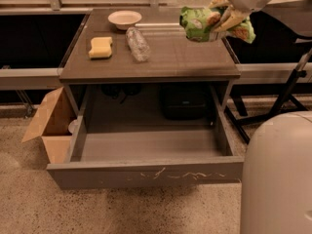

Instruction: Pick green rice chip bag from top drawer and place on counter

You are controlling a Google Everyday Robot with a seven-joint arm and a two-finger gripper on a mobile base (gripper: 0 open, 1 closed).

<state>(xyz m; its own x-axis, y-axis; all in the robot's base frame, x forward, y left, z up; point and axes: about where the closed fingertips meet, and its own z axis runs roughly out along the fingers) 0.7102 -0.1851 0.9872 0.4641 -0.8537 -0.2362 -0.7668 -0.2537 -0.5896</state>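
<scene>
The green rice chip bag [199, 24] is crumpled and held in the air above the right rear part of the counter [165, 57]. My gripper [223, 17] comes in from the upper right and is shut on the bag's right side. The bag's bottom edge hangs a little above the counter surface. The top drawer [146, 172] stands pulled out below the counter, and its grey inside holds a black case and other dark things at the back.
On the counter lie a yellow sponge [100, 47], a clear plastic bottle [137, 44] on its side and a pale bowl [125, 19]. A brown cardboard box [48, 126] stands left of the drawer. A white rounded robot part [278, 174] fills the lower right. A black stand [287, 91] is at the right.
</scene>
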